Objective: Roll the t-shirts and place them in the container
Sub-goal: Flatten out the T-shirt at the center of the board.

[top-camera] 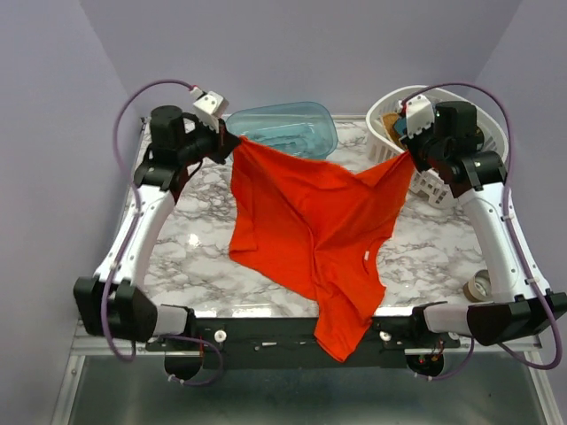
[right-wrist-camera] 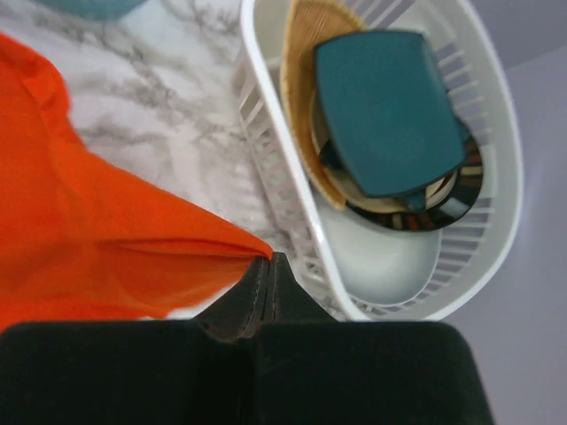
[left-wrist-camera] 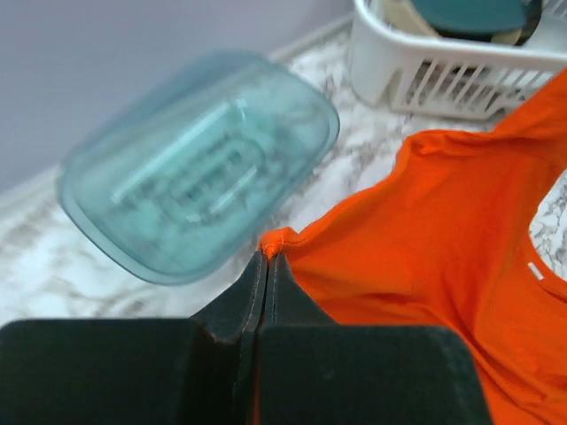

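Shirt (top-camera: 310,212) hangs spread between my left tool (top-camera: 232,139) and right tool (top-camera: 409,159), each pinched shut on a far corner, its length running toward me across the worktop (top-camera: 434,257) and over its near edge.

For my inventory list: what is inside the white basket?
In the white basket, a teal square item lies on top of a woven tan piece and dark round dishes. Anything beneath them is covered.

Orange-red t-shirt (top-camera: 310,212), spread wide, pulled taut at two far corners, wrinkled, white tag (top-camera: 365,257) showing, lower end apparently hanging past the table (top-camera: 425,257) edge
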